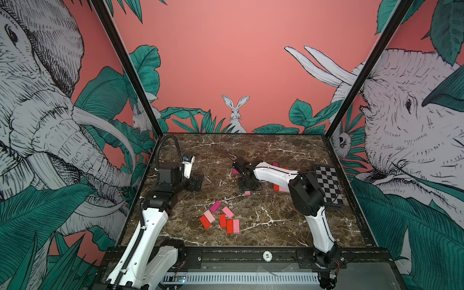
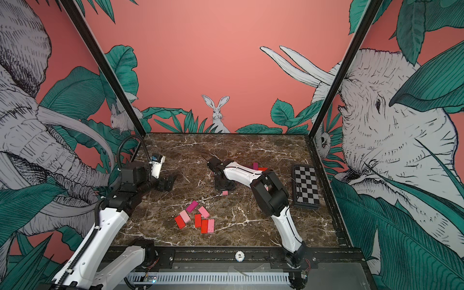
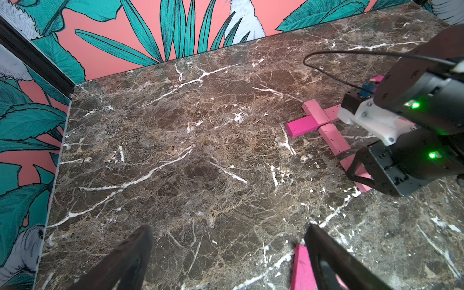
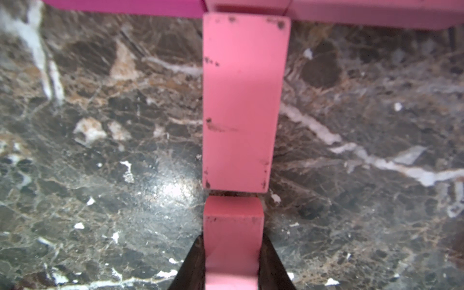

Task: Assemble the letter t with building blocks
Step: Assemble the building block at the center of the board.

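1. Held block (image 4: 233, 211) (pink) is lined up end to end with the stem block (image 4: 241, 100), with a thin gap showing between them. It is down on the table (image 4: 100, 150).
2. Stem block is butted against the crossbar (image 4: 125, 6) (magenta on one side, pink on the other).
3. Right gripper (image 4: 232, 248) is closed narrow on the held block's long sides.
4. Step judged: the stem is being extended with a second block, and the T looks nearly formed.
5. Next move calls for the gap to be closed and the block squared to the stem. The jaws should then be eased apart without the stem being nudged (small blocks, probably slide easily on marble).
6. Loose blocks (image 1: 221, 219) (red, pink, magenta) are clustered nearer the front edge in both top views, well apart from the T.
7. Left gripper (image 3: 226, 251) is spread wide with nothing held, over bare table, with one magenta block (image 3: 302, 268) just beside a finger.
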